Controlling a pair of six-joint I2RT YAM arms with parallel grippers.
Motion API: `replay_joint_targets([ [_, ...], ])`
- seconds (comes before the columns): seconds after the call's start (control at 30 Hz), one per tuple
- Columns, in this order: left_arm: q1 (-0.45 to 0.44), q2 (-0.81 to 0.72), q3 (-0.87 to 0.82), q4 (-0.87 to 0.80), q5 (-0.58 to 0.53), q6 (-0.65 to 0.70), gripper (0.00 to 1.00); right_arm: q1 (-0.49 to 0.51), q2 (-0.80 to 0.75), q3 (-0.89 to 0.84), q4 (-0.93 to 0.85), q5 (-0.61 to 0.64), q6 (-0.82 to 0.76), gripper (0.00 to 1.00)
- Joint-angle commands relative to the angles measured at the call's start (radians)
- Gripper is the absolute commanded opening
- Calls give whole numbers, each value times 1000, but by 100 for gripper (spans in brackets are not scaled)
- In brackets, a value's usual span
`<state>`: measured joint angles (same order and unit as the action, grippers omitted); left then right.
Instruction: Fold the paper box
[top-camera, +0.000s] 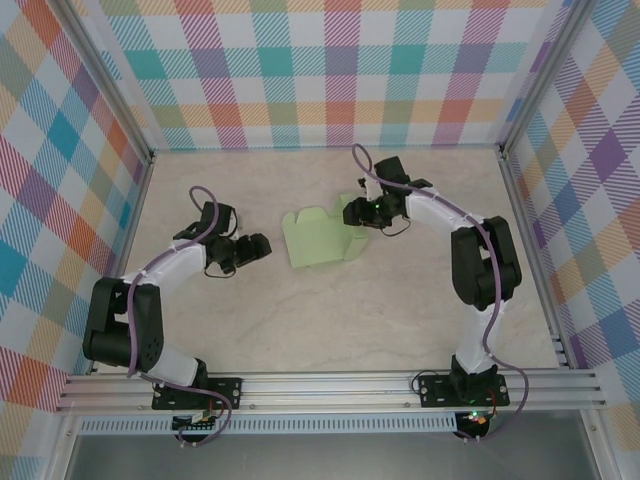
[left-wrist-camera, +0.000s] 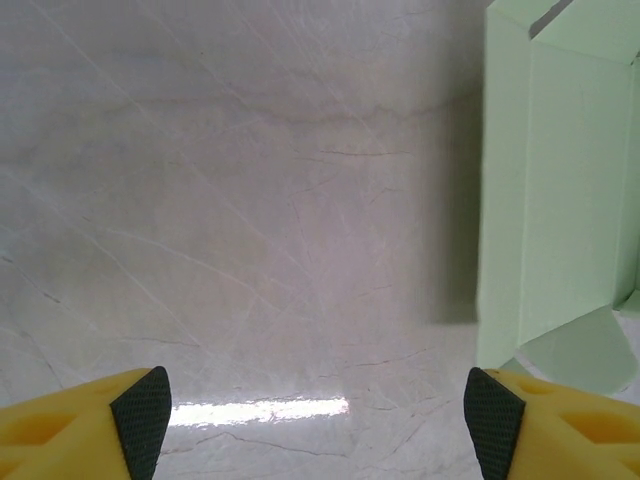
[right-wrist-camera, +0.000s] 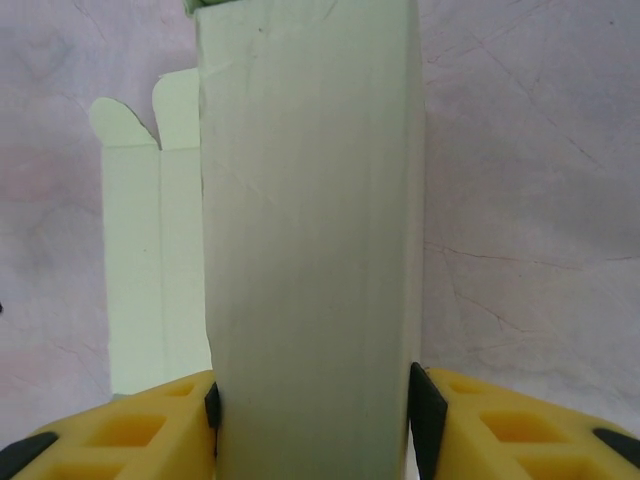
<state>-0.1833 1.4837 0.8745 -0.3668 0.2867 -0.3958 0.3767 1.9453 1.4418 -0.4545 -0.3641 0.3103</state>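
Note:
The paper box (top-camera: 318, 240) is a pale light-green card lying on the table's middle, with flaps at its far edge and its right side lifted. My right gripper (top-camera: 358, 213) is shut on that raised right panel; in the right wrist view the panel (right-wrist-camera: 312, 230) stands between both black pads (right-wrist-camera: 425, 415), the flat flaps to its left. My left gripper (top-camera: 262, 247) hovers just left of the card, open and apart from it. In the left wrist view the box (left-wrist-camera: 555, 180) fills the right edge, beyond the yellow fingers (left-wrist-camera: 525, 425).
The marbled tabletop (top-camera: 400, 310) is bare around the card. Checked walls enclose the left, back and right. An aluminium rail (top-camera: 320, 385) carries both arm bases along the near edge.

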Motion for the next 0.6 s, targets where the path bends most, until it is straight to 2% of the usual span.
replay_joint_targets([
  [0.0,-8,-38,37,-48,-6,33,80,-14,-25,-53,75,-109,102,50],
  [0.2,1,-59,104,-108,13,49,81,-15,-18,-164,271,-192,299,49],
  [0.4,1,-61,168,-125,49,37,82,-10,11,-265,464,-210,464,50],
  [0.57,1,-70,216,-97,78,8,82,8,32,-278,516,-218,526,60],
])
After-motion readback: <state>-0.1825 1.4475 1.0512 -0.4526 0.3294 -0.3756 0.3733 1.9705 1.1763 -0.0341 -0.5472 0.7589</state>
